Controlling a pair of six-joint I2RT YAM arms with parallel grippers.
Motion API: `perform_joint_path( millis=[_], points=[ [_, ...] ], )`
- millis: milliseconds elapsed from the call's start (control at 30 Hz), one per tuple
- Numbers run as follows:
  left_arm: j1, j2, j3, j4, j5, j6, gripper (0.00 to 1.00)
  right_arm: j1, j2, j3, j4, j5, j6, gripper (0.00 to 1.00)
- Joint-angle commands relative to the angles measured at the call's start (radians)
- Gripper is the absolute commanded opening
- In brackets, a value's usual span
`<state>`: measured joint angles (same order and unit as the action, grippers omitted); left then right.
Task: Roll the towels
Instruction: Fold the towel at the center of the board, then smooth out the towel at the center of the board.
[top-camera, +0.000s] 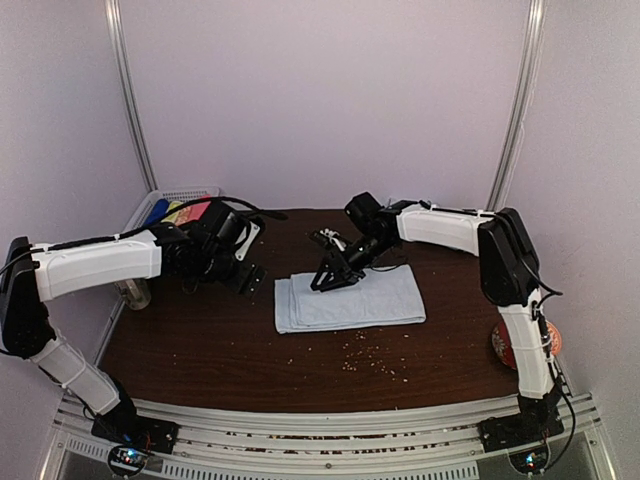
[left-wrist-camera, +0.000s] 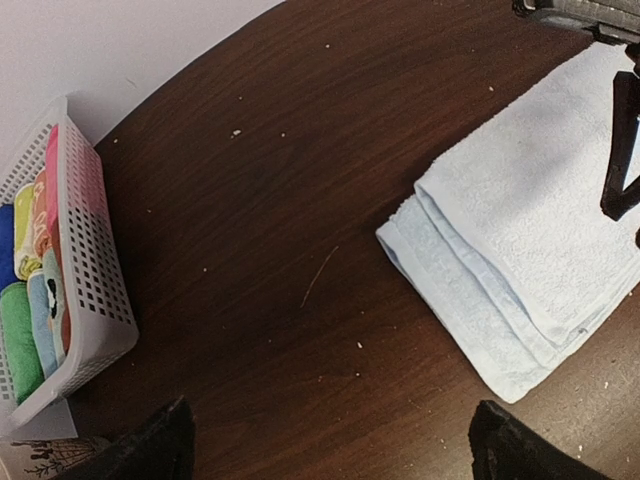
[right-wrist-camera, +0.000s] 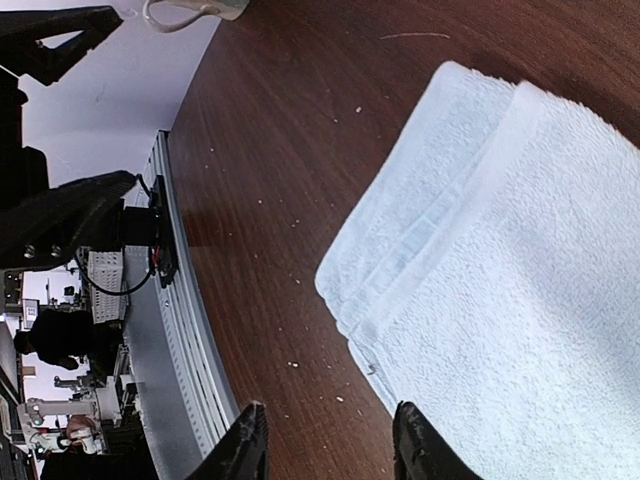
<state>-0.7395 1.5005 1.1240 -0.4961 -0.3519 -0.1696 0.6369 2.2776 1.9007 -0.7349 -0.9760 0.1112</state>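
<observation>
From above, we have one towel (top-camera: 350, 298) lying flat and folded at the middle of the desk (top-camera: 200, 350). The right pincer (top-camera: 335, 282) hangs over its back left part, while the left pincer (top-camera: 248, 277) sits apart over bare wood, near one basket (top-camera: 165, 203). On the left wrist camera its fingers (left-wrist-camera: 150, 450) stand spread wide with nothing between them. We count one towel, folded over on itself with edges stepped, plus coloured rolls (left-wrist-camera: 30, 300) in the basket, too tightly packed to count. On the right wrist camera those fingers (right-wrist-camera: 250, 450) are parted too, and empty, above the folded corner. The danger, we'd say, is nipping only the top layer: the lower layer drags, or the towel skids with nothing pinning it.
</observation>
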Motion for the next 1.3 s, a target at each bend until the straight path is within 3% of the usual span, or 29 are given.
perform_joint_path(
  millis=[0, 133, 267, 400, 633, 900, 1267],
  points=[
    [0.008, 0.023, 0.007, 0.034, 0.022, -0.011, 0.98, 0.020, -0.015, 0.050, 0.022, -0.041, -0.015, 0.44],
    [0.009, 0.043, 0.001, 0.050, 0.031, -0.018, 0.98, 0.010, -0.047, 0.086, -0.051, 0.034, -0.080, 0.46],
    [0.010, 0.082, 0.028, 0.085, 0.137, -0.055, 0.98, -0.025, -0.142, 0.051, -0.081, 0.230, -0.139, 0.50],
    [0.009, 0.081, 0.054, 0.182, 0.320, -0.142, 0.98, -0.108, -0.287, -0.078, -0.032, 0.288, -0.143, 0.52],
    [0.009, 0.170, 0.063, 0.319, 0.448, -0.356, 0.88, -0.224, -0.477, -0.363, 0.102, 0.339, -0.178, 0.65],
    [0.007, 0.305, 0.066, 0.380, 0.452, -0.477, 0.84, -0.287, -0.501, -0.445, 0.139, 0.311, -0.227, 0.67],
    [0.007, 0.414, 0.080, 0.403, 0.424, -0.517, 0.81, -0.300, -0.485, -0.463, 0.160, 0.308, -0.226, 0.69]
  ],
)
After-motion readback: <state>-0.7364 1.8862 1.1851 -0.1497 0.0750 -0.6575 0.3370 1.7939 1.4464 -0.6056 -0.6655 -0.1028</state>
